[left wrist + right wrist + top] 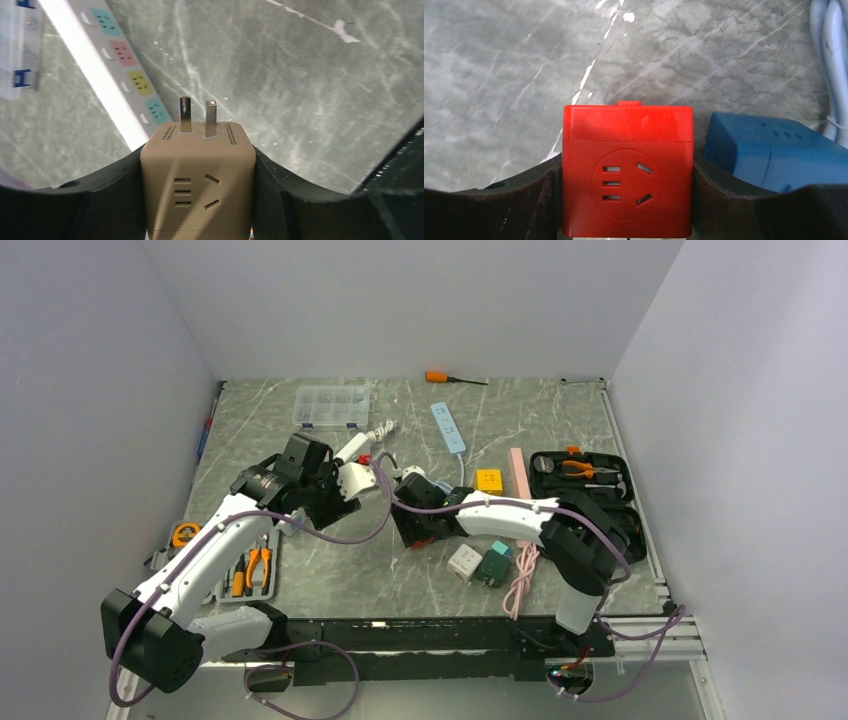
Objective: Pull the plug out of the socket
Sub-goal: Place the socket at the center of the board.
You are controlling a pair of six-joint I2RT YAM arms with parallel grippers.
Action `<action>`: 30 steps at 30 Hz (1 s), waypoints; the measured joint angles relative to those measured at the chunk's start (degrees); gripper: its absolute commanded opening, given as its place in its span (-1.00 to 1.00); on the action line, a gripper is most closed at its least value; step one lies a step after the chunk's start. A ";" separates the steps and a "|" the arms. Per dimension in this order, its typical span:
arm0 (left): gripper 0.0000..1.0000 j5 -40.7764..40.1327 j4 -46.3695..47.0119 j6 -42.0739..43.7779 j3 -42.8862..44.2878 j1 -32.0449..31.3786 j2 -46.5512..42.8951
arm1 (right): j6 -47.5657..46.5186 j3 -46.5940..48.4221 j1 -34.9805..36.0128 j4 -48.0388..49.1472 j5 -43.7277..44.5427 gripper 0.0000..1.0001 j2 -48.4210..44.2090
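The plug (197, 185), a beige cube, sits clamped between the left fingers (112, 200), one black pad pressed to each side. Its two prongs (185, 114) stand bare and upright, seated in nothing, with the grey marbled surface (300, 75) behind them. The strip (448, 427), a pale bar with coloured outlets, is the landmark: in the left wrist view it runs from the upper left down to just behind the plug, not touching the prongs.

The socket (626, 185) is a red cube, held the same way by the right fingers (524, 210), which are closed on its two flanks. Its round face shows five slots, all unfilled, so plug and socket are apart, each in its own grip. From above, the left arm's end lies to the left of the strip and nearer the bases, and the right arm's end lies well to the right of it and nearer the bases.

A blue cube (769, 155) stands just beside the socket's right flank, and a pale cable (830, 60) passes beyond that cube. A clear box (333, 405) lies left of the strip, and an orange screwdriver (445, 378) lies beyond it.
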 measured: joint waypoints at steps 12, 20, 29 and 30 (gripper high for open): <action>-1.00 6.01 -0.35 -7.91 -3.85 0.35 -0.81 | 4.48 -1.18 0.20 4.61 10.05 0.41 3.78; -1.00 8.94 2.93 -13.31 -6.36 0.33 4.61 | 5.53 -4.74 0.28 5.27 7.19 1.00 -5.07; -1.00 11.26 7.63 -19.39 -6.73 -1.44 11.61 | 6.67 -4.72 -0.09 2.38 7.76 1.00 -22.40; -1.00 11.52 8.26 -20.00 -6.84 -2.05 12.09 | 7.06 -4.72 -0.07 1.73 8.48 1.00 -24.61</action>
